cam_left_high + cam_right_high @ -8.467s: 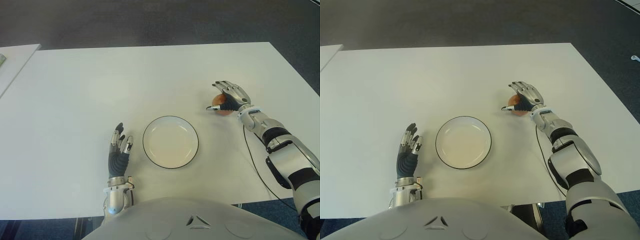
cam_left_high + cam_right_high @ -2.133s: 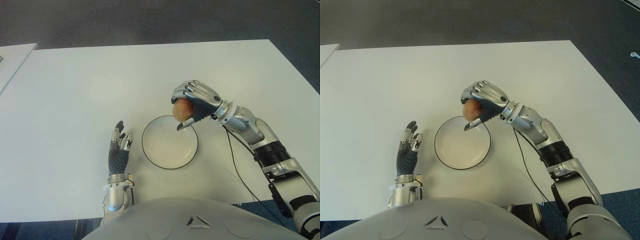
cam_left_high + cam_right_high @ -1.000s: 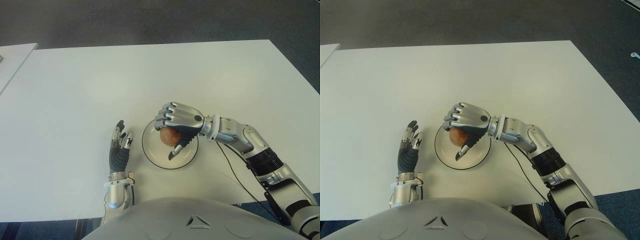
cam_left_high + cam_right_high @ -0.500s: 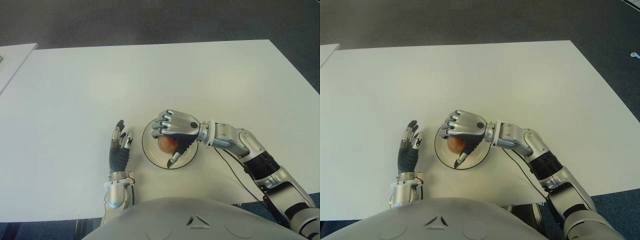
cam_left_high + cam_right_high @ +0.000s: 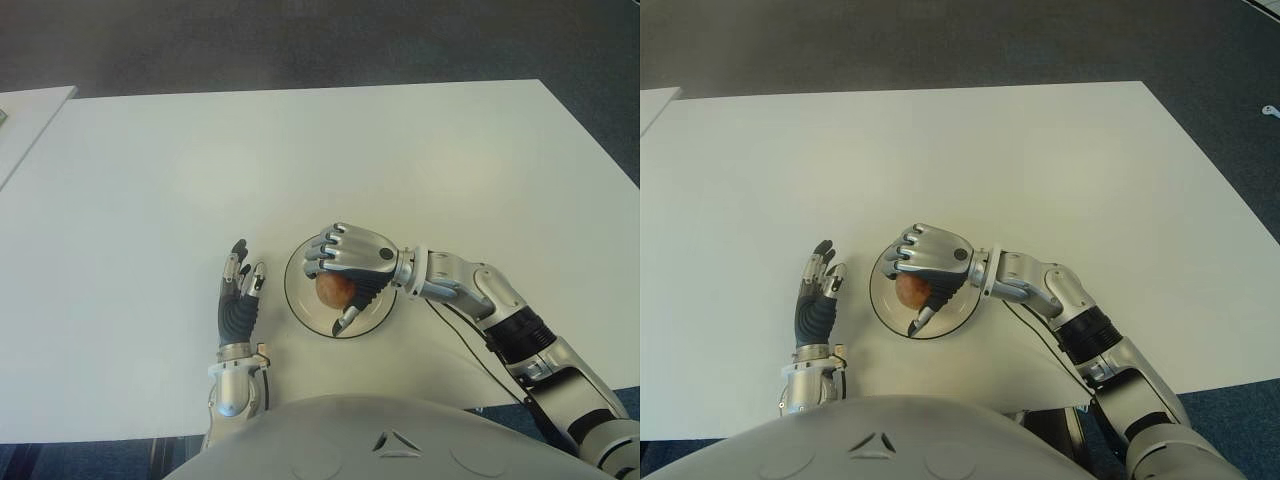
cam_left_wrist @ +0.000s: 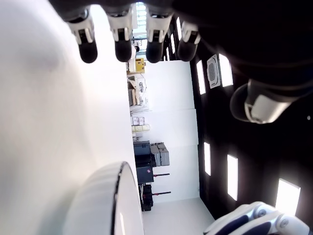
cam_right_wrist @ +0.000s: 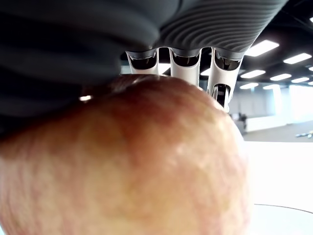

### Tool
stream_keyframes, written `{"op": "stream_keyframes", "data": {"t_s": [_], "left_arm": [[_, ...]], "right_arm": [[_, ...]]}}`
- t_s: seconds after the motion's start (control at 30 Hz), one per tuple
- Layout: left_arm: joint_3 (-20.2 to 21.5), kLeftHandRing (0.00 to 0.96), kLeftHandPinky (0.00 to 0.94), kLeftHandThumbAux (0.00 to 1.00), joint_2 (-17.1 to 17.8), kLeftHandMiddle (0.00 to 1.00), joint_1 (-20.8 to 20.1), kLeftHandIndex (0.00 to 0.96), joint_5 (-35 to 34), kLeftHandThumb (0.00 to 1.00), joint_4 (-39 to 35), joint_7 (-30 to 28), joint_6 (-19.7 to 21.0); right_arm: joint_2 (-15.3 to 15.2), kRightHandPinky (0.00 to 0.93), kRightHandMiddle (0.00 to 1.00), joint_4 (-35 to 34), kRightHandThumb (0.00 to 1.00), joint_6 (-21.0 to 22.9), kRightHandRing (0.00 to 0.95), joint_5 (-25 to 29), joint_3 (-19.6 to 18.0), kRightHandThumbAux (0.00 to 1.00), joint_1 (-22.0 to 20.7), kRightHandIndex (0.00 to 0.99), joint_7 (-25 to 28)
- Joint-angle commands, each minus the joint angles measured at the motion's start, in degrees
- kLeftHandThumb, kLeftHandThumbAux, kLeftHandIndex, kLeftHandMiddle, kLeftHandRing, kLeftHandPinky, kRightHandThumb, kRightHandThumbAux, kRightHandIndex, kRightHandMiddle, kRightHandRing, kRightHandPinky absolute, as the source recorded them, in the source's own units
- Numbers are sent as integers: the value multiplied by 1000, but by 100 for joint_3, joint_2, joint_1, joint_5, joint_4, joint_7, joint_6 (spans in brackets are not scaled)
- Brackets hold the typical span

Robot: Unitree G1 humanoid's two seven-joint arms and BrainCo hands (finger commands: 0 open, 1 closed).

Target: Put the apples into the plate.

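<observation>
Right wrist view fills your screen with the apple [image 7: 122, 161] — the right hand [image 5: 350, 262] has its fingers [image 7: 185, 66] wrapped around it, low over the plate [image 5: 296, 300] on the white table [image 5: 300, 150]. Your left hand [image 5: 238, 300] shows just left of the plate, fingers straight and holding nothing.

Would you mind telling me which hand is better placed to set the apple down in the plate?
The right hand: it is over the plate with its fingers closed on the apple. The left hand shows left of the plate, fingers open and holding nothing.
</observation>
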Motion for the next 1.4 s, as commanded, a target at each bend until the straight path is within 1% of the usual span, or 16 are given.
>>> {"op": "stream_keyframes", "data": {"t_s": [0.03, 0.07, 0.1, 0.13, 0.17, 0.2, 0.23, 0.3, 0.4, 0.53, 0.67, 0.9, 1.07, 1.23, 1.4], "left_arm": [[-45, 0, 39, 384, -75, 0, 30, 0, 21, 0, -38, 50, 73], [-43, 0, 40, 383, -70, 0, 23, 0, 19, 0, -40, 46, 75], [-43, 0, 40, 383, -67, 0, 22, 0, 20, 0, -46, 42, 83], [-44, 0, 41, 383, -66, 0, 21, 0, 22, 0, -50, 40, 89], [-49, 0, 41, 382, -70, 0, 28, 0, 29, 0, -46, 46, 82], [-52, 0, 43, 383, -73, 0, 32, 0, 33, 0, -42, 50, 77], [-50, 0, 43, 384, -72, 0, 32, 0, 25, 0, -27, 51, 53], [-46, 0, 50, 384, -66, 0, 39, 0, 8, 0, -17, 43, 28], [-51, 0, 49, 386, -52, 0, 67, 0, -3, 0, -51, 19, 53], [-65, 0, 29, 390, -34, 0, 83, 0, -18, 0, -88, -21, 106], [-72, 0, 10, 398, -26, 0, 93, 0, -44, 0, -83, -40, 112], [-56, 0, 34, 403, -27, 0, 24, 0, -62, 0, 21, -15, 18], [-67, 0, 50, 394, -11, 0, 28, 0, -52, 0, -12, -42, 108], [-75, 0, 38, 405, -1, 0, 48, 0, -115, 0, -51, -93, 170], [-78, 0, 28, 426, 21, 0, 53, 0, -207, 0, -30, -127, 101]], "right_arm": [[2, 415, 510, 118, 492, -48, 466, 116, 26, 588, -67, 366, 16], [-8, 290, 385, 133, 398, -58, 337, 134, 41, 540, -85, 285, 49], [-25, 245, 341, 138, 364, -65, 291, 140, 58, 523, -104, 256, 96], [-36, 161, 260, 142, 306, -69, 207, 145, 69, 500, -117, 195, 127], [-60, 107, 208, 144, 269, -81, 154, 154, 89, 486, -141, 156, 193], [-77, 68, 160, 145, 233, -90, 107, 161, 101, 478, -158, 121, 241], [-102, 55, 143, 150, 219, -110, 91, 169, 120, 475, -185, 109, 305], [-144, 22, 74, 148, 159, -138, 37, 192, 135, 466, -217, 58, 397], [-207, 7, 26, 118, 104, -135, 12, 256, 120, 457, -225, 21, 534], [-258, 1, 6, 98, 63, -126, 3, 328, 115, 451, -234, 5, 699], [-285, 0, 1, 151, 42, -232, 0, 315, 105, 436, -261, 0, 625], [-268, 0, 0, 283, 51, -359, 0, 341, 93, 390, -292, 0, 510], [-272, 0, 0, 383, 56, -441, 0, 382, 105, 361, -323, 0, 520], [-261, 0, 0, 440, 54, -468, 0, 384, 94, 326, -319, 0, 503], [-263, 0, 0, 444, 51, -442, 0, 395, 68, 309, -283, 0, 504]]}}
